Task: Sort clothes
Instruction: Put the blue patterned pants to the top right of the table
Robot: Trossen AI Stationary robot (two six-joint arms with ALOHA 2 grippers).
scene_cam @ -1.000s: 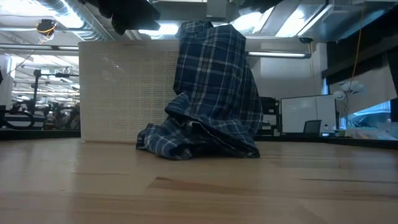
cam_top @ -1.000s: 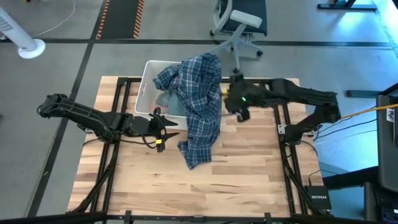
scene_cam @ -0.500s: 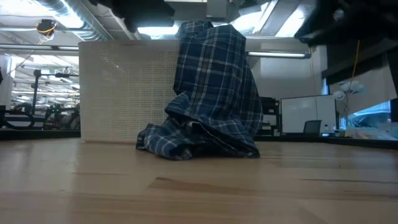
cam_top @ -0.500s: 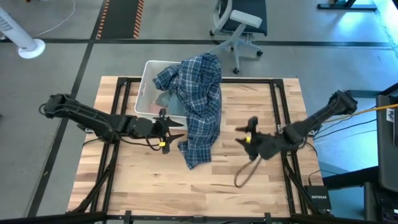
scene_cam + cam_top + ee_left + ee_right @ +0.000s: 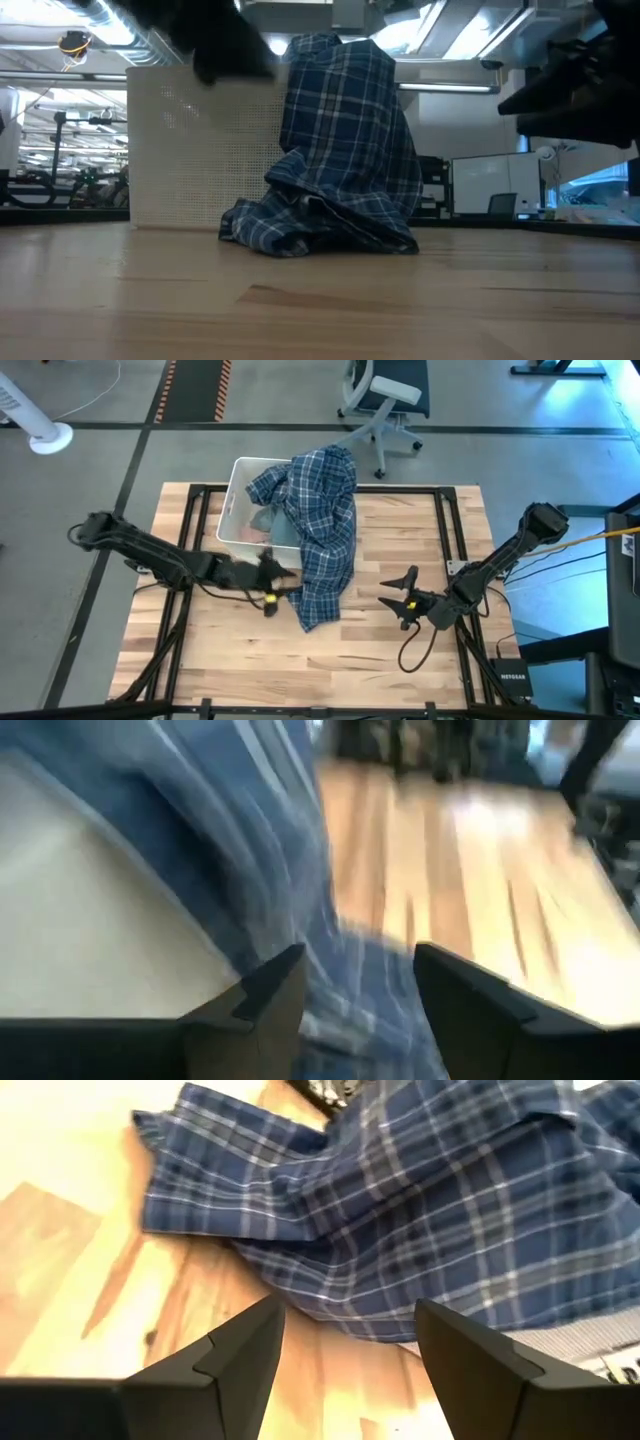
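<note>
The blue-white plaid shirt (image 5: 325,530) hangs over the right wall of the white bin (image 5: 232,500), and its lower end lies bunched on the table (image 5: 320,225). A grey-blue top (image 5: 268,520) and a pink piece (image 5: 250,534) lie in the bin. My left gripper (image 5: 280,585) is open close by the shirt's lower left edge, with the shirt (image 5: 260,850) straight ahead of its fingers (image 5: 270,990). My right gripper (image 5: 400,598) is open and empty over the table to the right of the shirt, facing it (image 5: 420,1200).
The bin stands at the table's far left. Bare wood (image 5: 330,660) runs along the near side. A dark cable loop (image 5: 412,652) hangs by my right arm. An office chair (image 5: 385,400) stands beyond the far edge.
My right gripper has swung away from the shirt's far right side, toward the table's near right, and has come down low. My left gripper has crept toward the near edge and the shirt's lower end. The shirt has stayed as it was.
</note>
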